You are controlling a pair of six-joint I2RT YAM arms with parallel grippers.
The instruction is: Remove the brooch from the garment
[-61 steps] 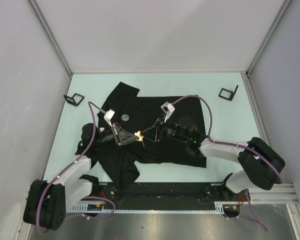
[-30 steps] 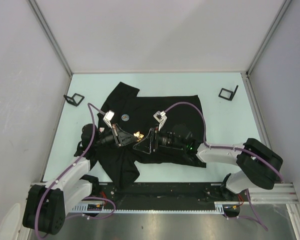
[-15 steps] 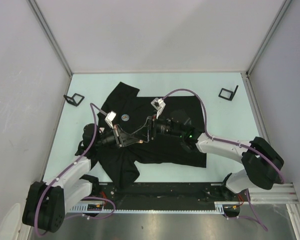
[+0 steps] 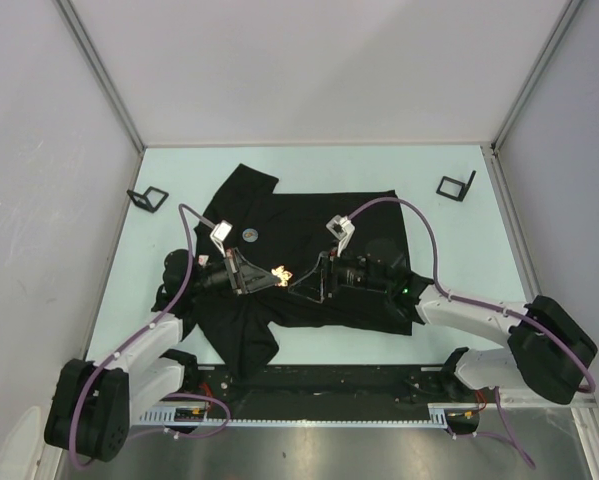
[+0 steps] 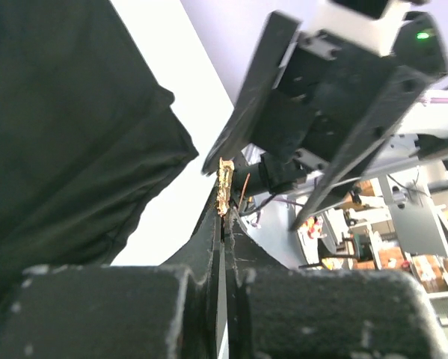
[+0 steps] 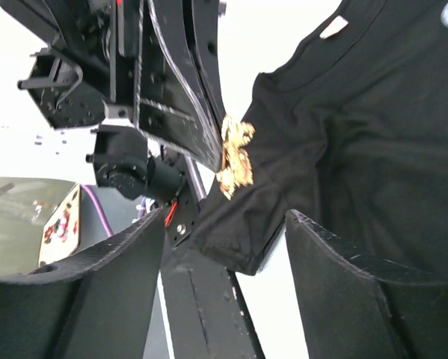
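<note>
The black garment [image 4: 309, 215] lies flat on the pale table [image 4: 449, 235]. My left gripper [image 4: 270, 277] hovers over its lower left part, shut on the small gold brooch [image 4: 280, 272]. In the left wrist view the brooch [image 5: 225, 182] sticks out of the closed fingertips [image 5: 216, 221], with no cloth hanging from it. My right gripper [image 4: 305, 283] faces the left one from the right, open and holding nothing. In the right wrist view the brooch [image 6: 235, 157] sits beyond the open fingers [image 6: 336, 262], in front of a sleeve [image 6: 238, 224].
Two black wire stands [image 4: 147, 198] [image 4: 456, 186] sit at the table's far corners. A small round badge [image 4: 251, 236] shows on the shirt's chest. A white label [image 6: 333, 28] shows at its collar. Grey walls close in three sides.
My right gripper has pulled back to the right, away from the left gripper's tips, and stands open. The left gripper still holds the brooch in almost the same place.
</note>
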